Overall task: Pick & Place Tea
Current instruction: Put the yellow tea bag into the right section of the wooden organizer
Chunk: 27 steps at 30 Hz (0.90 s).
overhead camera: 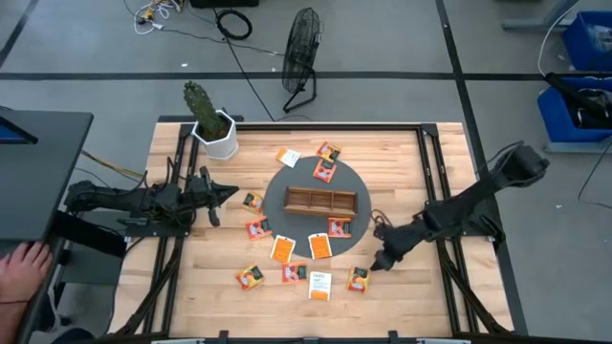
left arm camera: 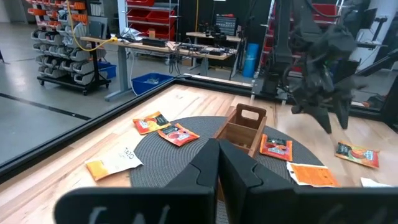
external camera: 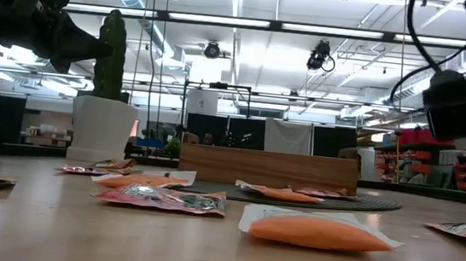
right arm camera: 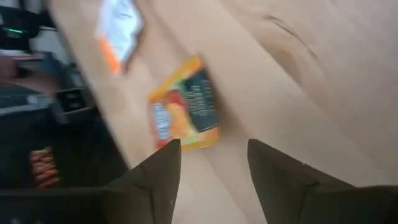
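Note:
Several small flat tea sachets, mostly orange, lie scattered on the wooden table and on a dark round mat (overhead camera: 287, 196). A brown wooden compartment tray (overhead camera: 320, 201) stands on the middle of that mat. My right gripper (overhead camera: 380, 260) is low over the table near its near edge. It is open and points at an orange and dark green sachet (right arm camera: 185, 112), which is the one lying flat by the near edge (overhead camera: 358, 278). The open fingers stop short of it. My left gripper (overhead camera: 225, 194) hovers left of the mat, shut (left arm camera: 217, 163) and holding nothing.
A cactus in a white pot (overhead camera: 212, 124) stands at the far left of the table. Black frame rails (overhead camera: 435, 172) run along the table's sides. A person's hand (overhead camera: 24, 263) rests beside the table's left near corner. Bare wood lies right of the mat.

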{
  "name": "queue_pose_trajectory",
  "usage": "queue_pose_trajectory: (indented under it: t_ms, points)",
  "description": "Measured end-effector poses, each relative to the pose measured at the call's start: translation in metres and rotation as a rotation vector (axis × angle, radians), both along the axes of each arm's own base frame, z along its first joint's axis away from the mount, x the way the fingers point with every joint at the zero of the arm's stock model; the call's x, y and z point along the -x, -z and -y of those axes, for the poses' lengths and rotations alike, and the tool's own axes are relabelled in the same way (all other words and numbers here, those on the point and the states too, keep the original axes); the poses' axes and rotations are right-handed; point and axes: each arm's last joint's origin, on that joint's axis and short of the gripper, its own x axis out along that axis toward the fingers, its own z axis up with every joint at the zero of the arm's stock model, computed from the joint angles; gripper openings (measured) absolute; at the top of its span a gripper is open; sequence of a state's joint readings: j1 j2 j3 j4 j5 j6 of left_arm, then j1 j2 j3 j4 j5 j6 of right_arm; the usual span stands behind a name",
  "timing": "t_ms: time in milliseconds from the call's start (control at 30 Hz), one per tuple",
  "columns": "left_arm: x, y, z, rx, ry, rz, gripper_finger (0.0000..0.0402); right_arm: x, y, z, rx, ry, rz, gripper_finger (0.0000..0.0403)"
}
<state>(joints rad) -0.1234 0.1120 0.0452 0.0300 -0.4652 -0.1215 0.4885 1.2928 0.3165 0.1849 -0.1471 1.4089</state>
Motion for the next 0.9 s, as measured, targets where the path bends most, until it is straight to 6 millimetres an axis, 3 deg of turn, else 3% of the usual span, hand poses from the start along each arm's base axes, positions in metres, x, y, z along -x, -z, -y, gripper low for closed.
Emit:
queue_pose_trajectory:
  t_ms: [200,633,767,900]
  points:
    - [0.0,0.0,0.0,-0.003,0.0,-0.005,0.0014,-0.012,0.013,-0.008,0.003,-0.005,-0.077,0.0186]
    - [0.0,0.0,0.0,-0.028,0.001,-0.014,0.0014,-0.033,0.014,-0.026,-0.021,-0.081,-0.048,0.0158]
    - [0.0,0.0,0.0,-0.028,0.001,-0.014,0.0014,-0.04,0.015,-0.034,-0.004,-0.154,-0.038,0.0119]
    - [0.0,0.0,0.0,-0.028,0.001,-0.014,0.0014,-0.047,0.014,-0.038,0.039,-0.22,-0.008,0.0034]
